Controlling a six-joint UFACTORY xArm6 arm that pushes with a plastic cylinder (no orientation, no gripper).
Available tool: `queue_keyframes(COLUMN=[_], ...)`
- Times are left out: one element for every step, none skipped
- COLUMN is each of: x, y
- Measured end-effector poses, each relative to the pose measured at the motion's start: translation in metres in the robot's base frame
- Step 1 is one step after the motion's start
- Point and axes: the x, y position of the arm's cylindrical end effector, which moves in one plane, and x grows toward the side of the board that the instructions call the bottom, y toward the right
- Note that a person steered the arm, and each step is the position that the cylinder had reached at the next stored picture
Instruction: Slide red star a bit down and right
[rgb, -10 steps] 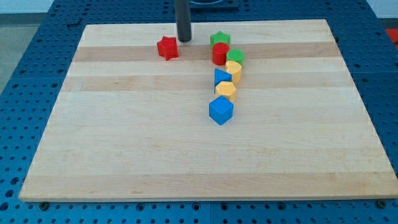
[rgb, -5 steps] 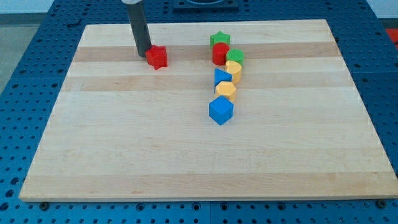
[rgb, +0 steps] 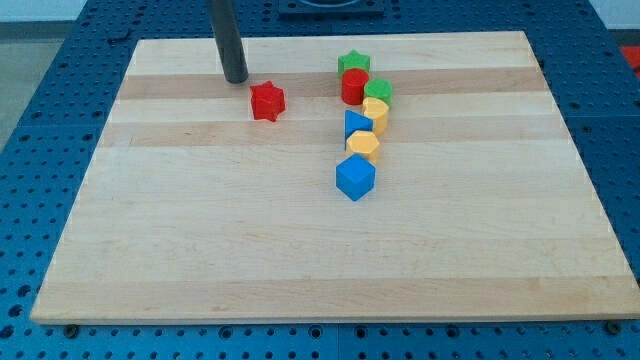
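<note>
The arm is being seen only as its straight dark rod, which is entering from the view's top edge, left of centre. The upper part of the arm is being cut off by the frame, so its joints and pose cannot be told. The rod is being held close to upright, leaning very slightly so that its lower end is sitting a little toward the view's right of where it enters. My tip (rgb: 236, 79) is being rested at the surface level near the view's top, with a faint shadow being cast at its foot. The rod's surface is showing a dull grey sheen along its length.
</note>
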Motion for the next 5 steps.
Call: queue_keyframes(x=[0.013, 0.039, 0.067, 0.096, 0.094], y=[0.01, 0.016, 0.028, 0.036, 0.02])
